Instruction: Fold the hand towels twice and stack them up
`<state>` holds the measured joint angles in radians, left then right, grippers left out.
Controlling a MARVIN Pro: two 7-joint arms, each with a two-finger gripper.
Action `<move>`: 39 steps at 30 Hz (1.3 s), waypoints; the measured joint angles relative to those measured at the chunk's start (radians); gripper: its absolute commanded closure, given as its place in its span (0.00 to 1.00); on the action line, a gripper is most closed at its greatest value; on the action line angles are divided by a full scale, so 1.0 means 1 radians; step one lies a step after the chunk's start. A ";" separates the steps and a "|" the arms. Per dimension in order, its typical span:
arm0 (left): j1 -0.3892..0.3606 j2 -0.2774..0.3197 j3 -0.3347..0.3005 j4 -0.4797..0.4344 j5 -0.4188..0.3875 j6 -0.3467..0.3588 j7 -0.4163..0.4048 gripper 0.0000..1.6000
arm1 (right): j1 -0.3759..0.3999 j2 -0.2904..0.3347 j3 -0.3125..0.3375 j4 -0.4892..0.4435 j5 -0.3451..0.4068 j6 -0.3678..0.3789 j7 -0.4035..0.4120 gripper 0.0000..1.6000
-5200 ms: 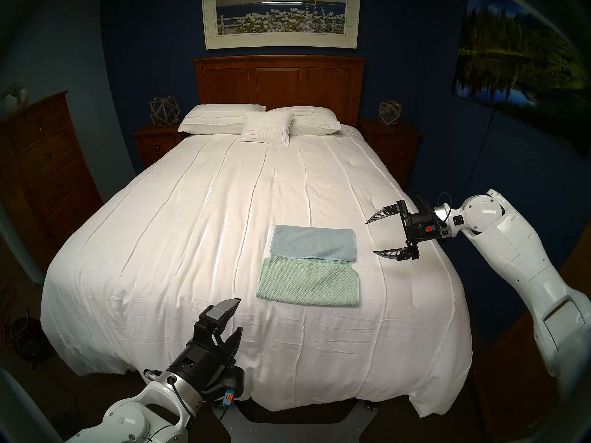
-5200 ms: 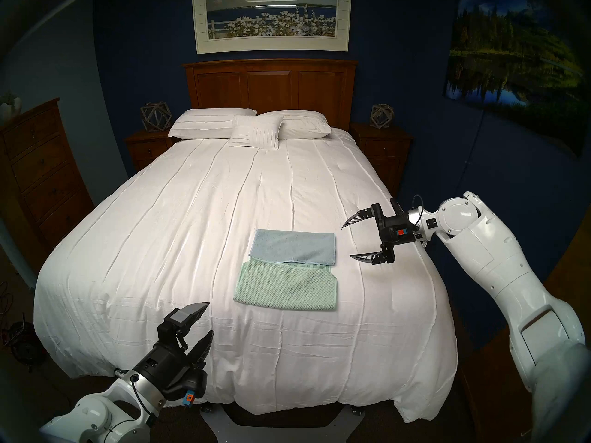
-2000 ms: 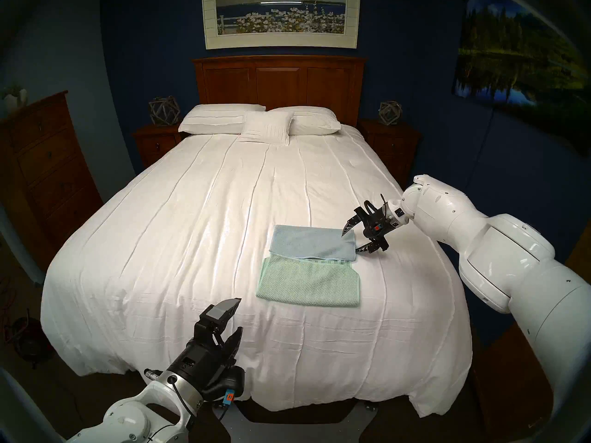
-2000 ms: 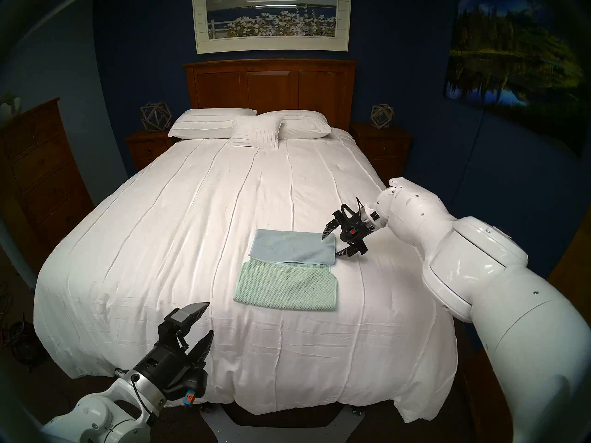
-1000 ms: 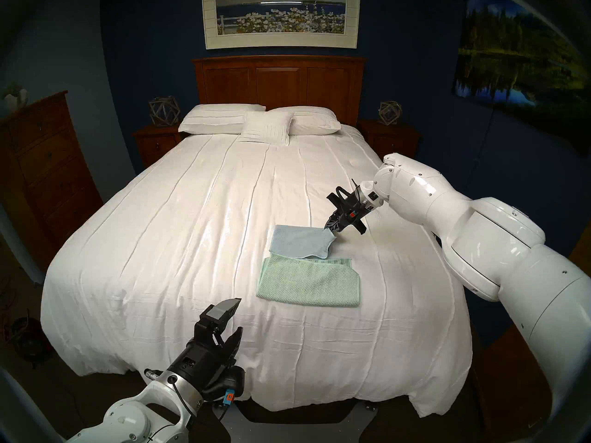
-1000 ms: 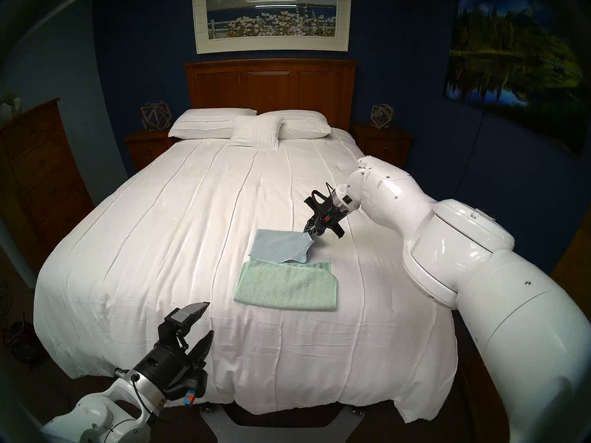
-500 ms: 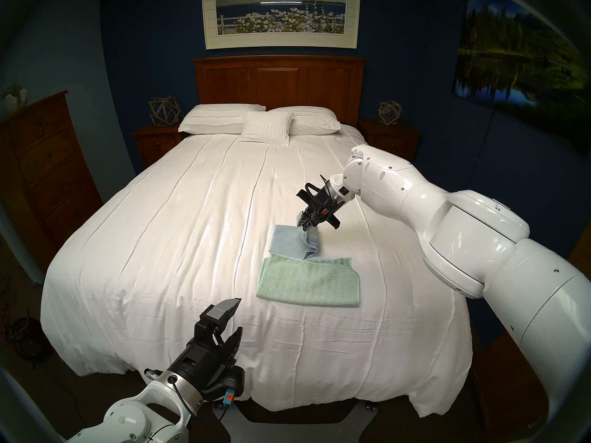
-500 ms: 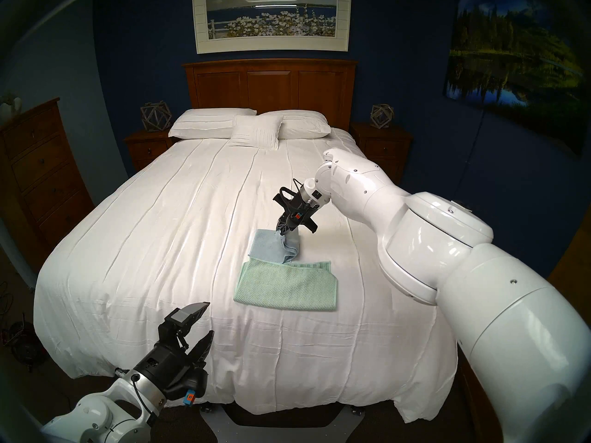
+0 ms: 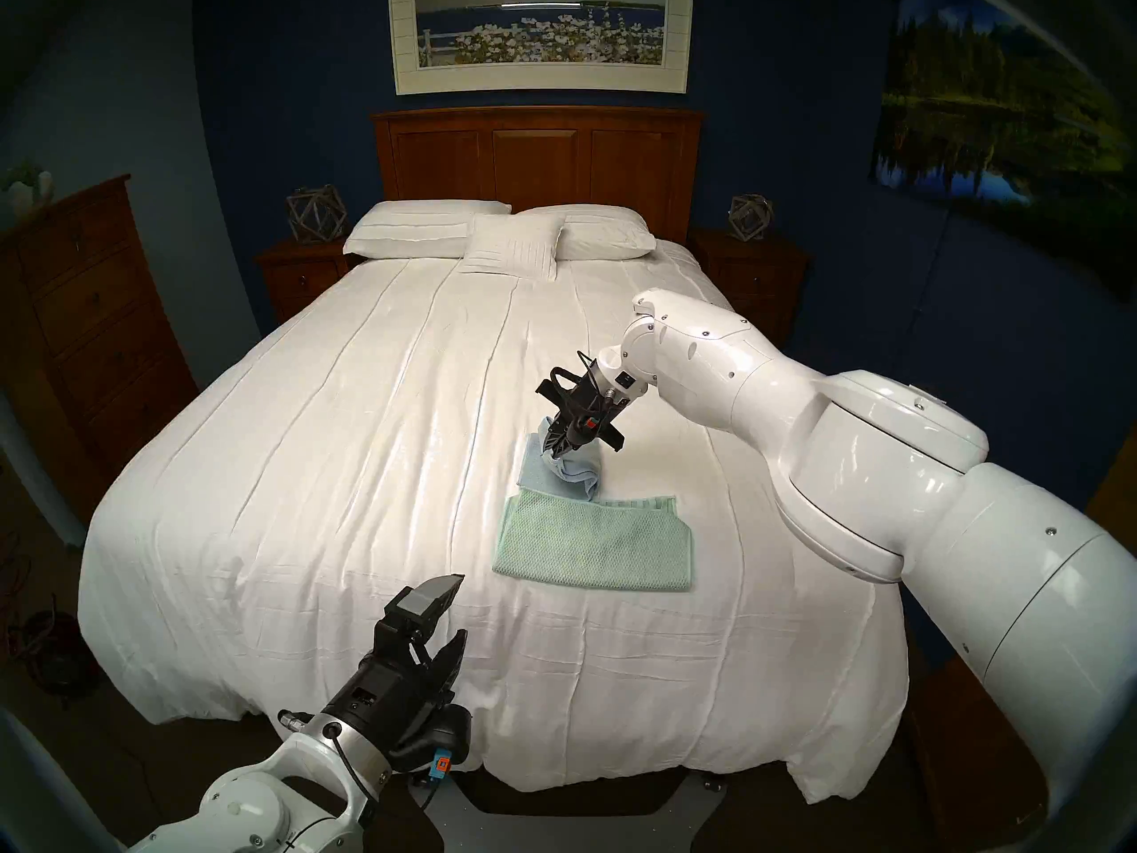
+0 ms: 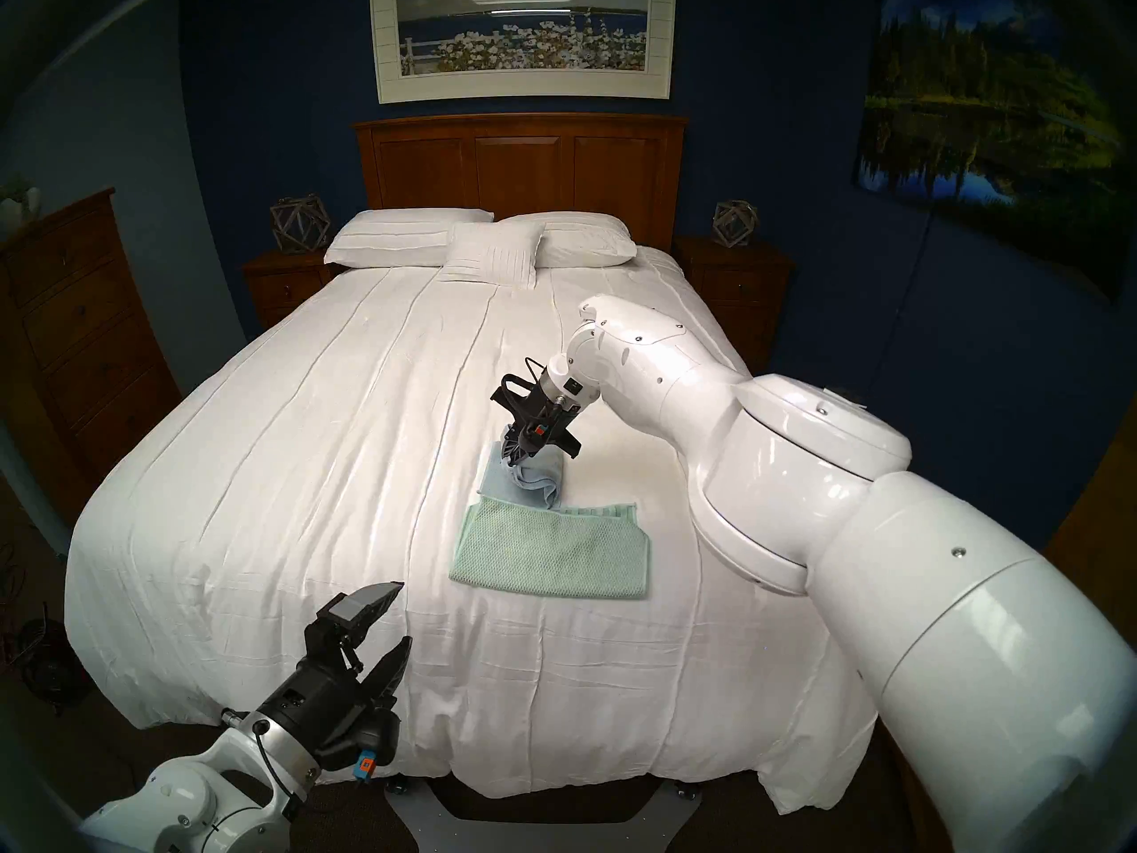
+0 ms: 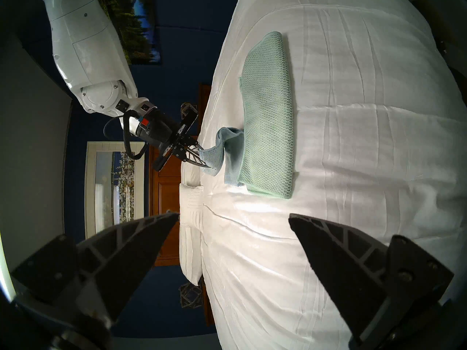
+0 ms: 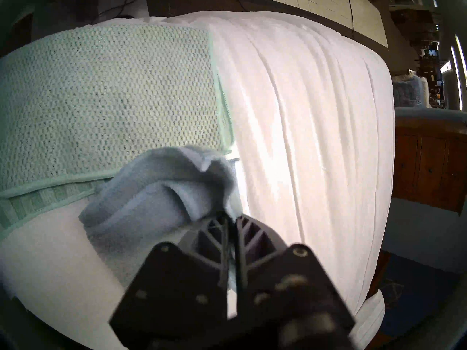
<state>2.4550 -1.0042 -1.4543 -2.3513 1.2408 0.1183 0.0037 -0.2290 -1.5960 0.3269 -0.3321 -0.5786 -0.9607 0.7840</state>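
The right hand (image 9: 549, 455) is clamped tight on an end of the light blue towel (image 9: 575, 477), which is lifted and doubled over toward the left, its lower part resting on the white bedspread (image 9: 344, 439) of the bed. The mint green waffle towel (image 9: 594, 544) is laid flat, folded, just nearer than the blue one, their edges touching. The left hand (image 9: 452, 605) is held at the bed's near edge, its 2 fingers spread apart and empty.

Right gripper (image 10: 515, 458) on blue towel (image 10: 541, 477)
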 measured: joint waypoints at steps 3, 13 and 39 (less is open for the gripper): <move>0.000 0.000 0.000 0.000 0.000 0.000 0.000 0.00 | -0.005 -0.007 -0.002 0.010 -0.006 0.000 -0.010 0.72; -0.001 0.000 0.000 0.001 0.000 0.000 0.000 0.00 | -0.012 -0.032 0.007 0.060 -0.032 0.000 -0.066 0.76; -0.002 0.000 0.001 0.002 0.000 0.000 0.000 0.00 | -0.012 -0.047 0.044 0.128 -0.072 0.003 -0.182 0.00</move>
<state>2.4530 -1.0042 -1.4530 -2.3495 1.2408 0.1183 0.0035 -0.2406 -1.6425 0.3706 -0.2045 -0.6508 -0.9574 0.6023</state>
